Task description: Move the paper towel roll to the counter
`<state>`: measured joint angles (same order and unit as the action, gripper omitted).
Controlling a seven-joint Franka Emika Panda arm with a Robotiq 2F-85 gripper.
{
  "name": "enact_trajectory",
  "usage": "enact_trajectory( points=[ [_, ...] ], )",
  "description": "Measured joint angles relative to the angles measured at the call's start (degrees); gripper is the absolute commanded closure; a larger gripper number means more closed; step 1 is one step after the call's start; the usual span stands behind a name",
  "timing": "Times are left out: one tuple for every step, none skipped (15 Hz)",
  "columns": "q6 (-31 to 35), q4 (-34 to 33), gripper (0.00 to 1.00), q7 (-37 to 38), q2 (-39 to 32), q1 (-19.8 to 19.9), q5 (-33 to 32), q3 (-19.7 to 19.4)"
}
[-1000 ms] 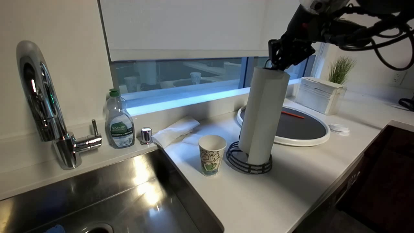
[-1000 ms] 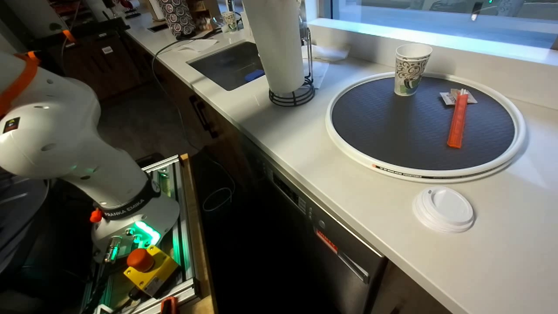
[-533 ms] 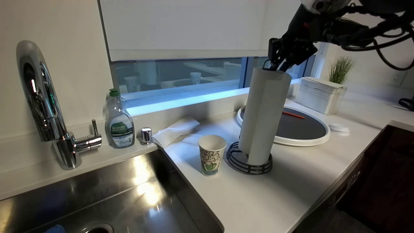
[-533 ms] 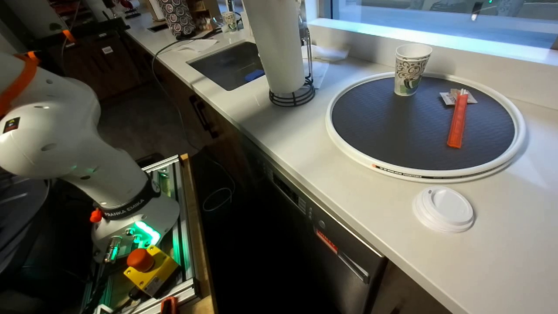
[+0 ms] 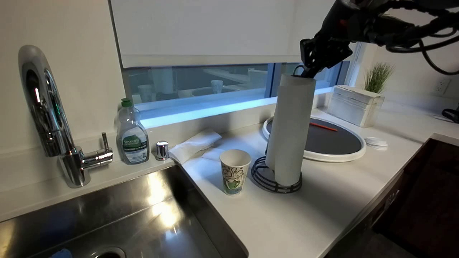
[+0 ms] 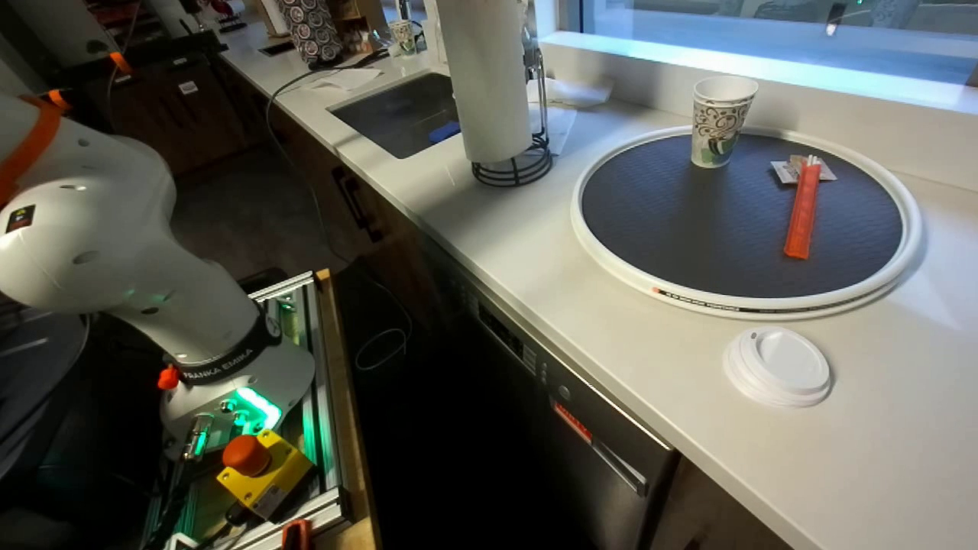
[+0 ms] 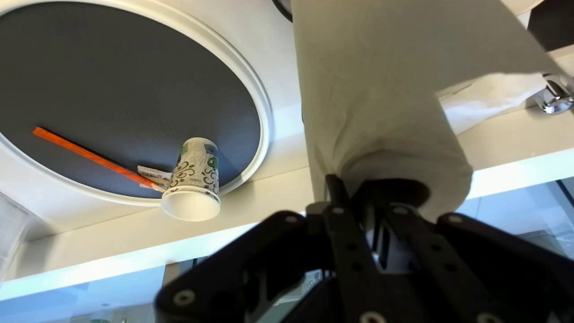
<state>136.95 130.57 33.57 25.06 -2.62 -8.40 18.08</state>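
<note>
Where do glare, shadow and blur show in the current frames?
In an exterior view, glare spots on the steel sink and soft shadow on the counter beside the paper towel roll; in an exterior view, a near-black gap between the robot base and the counter; in the wrist view, the gripper is dark and soft, the patterned cup sharper.

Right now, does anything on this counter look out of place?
Yes: a rumpled white paper sheet lies beside the short chrome cylinder, like something discarded. On the tall white paper towel roll, an outer sheet seems to flare out rather than lie wrapped.
</note>
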Motion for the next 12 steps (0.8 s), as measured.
enact_trajectory(
  points=[
    [0.0,0.05,0.97,0.0,0.06,0.0,0.0,0.06],
    [0.0,0.08,0.97,0.0,0.11,0.0,0.0,0.12],
    [0.0,0.14,0.97,0.0,0.19,0.0,0.0,0.17],
    [0.0,0.24,0.97,0.0,0.33,0.0,0.0,0.24],
    [-0.01,0.34,0.97,0.0,0.51,0.0,-0.03,0.31],
    [-0.02,0.42,0.97,0.0,0.79,0.0,-0.09,0.4],
    [-0.04,0.45,0.97,0.0,1.16,0.0,-0.21,0.5],
    [-0.05,0.46,0.97,0.0,1.59,0.01,-0.32,0.6],
    [-0.06,0.49,0.97,0.0,2.03,0.02,-0.41,0.69],
    [-0.08,0.51,0.97,0.0,2.47,0.07,-0.61,0.79],
    [-0.18,0.51,0.97,0.0,2.88,0.12,-0.77,0.88],
    [-0.42,0.53,0.97,0.0,3.17,0.13,-0.79,0.9]
  ],
)
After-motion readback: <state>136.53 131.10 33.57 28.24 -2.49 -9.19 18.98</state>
